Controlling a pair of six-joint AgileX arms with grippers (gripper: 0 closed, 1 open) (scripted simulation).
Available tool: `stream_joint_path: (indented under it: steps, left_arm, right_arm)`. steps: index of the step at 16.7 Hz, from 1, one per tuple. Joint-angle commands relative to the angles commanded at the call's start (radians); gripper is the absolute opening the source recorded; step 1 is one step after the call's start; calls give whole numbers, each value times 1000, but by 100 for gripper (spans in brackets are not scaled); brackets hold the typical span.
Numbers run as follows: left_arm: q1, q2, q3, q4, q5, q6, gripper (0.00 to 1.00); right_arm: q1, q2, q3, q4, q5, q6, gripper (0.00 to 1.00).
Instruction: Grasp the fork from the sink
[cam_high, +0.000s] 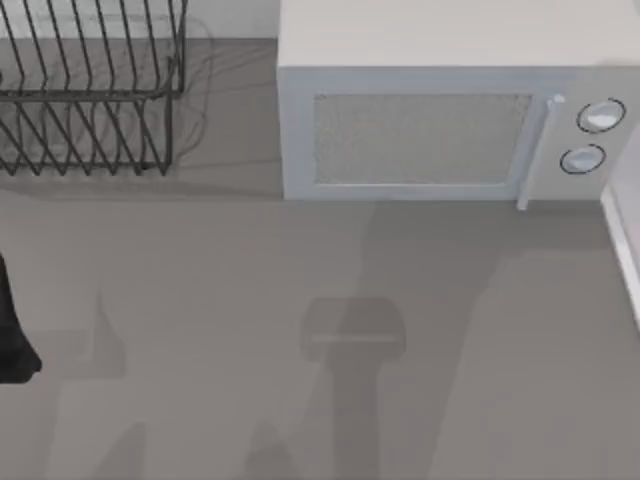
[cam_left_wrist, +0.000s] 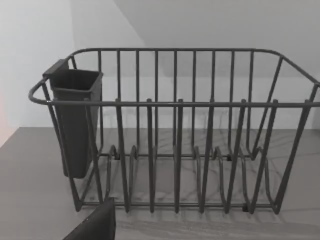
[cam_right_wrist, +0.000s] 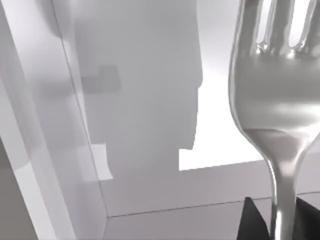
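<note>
My right gripper (cam_right_wrist: 282, 220) had its fingers pinched on the fork (cam_right_wrist: 275, 100) handle, tines up close to the wrist camera, while the left arm (cam_high: 12, 330) sat parked at the table's left edge.

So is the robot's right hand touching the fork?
Touching. In the right wrist view the fork has its handle running down between the two dark fingers of the right gripper, pressed against them.

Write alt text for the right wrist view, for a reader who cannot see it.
A shiny silver fork stands close before the camera, tines up and handle running down between the two dark fingers of the right gripper, which is shut on it. Behind it are pale grey walls meeting at a corner, crossed by soft shadows.
</note>
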Motion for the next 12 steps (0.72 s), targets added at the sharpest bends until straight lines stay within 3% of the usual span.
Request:
stream_joint_path:
  steps: [3, 7, 12]
  left_arm:
    - [0, 0, 0, 0, 0, 0, 100]
    - [0, 0, 0, 0, 0, 0, 100]
    - [0, 0, 0, 0, 0, 0, 100]
  right_arm:
    - [108, -190, -166, -44, 0, 213, 0]
    - [383, -440, -418, -50, 3, 508, 0]
    - [721, -635, -669, 25, 7, 678, 0]
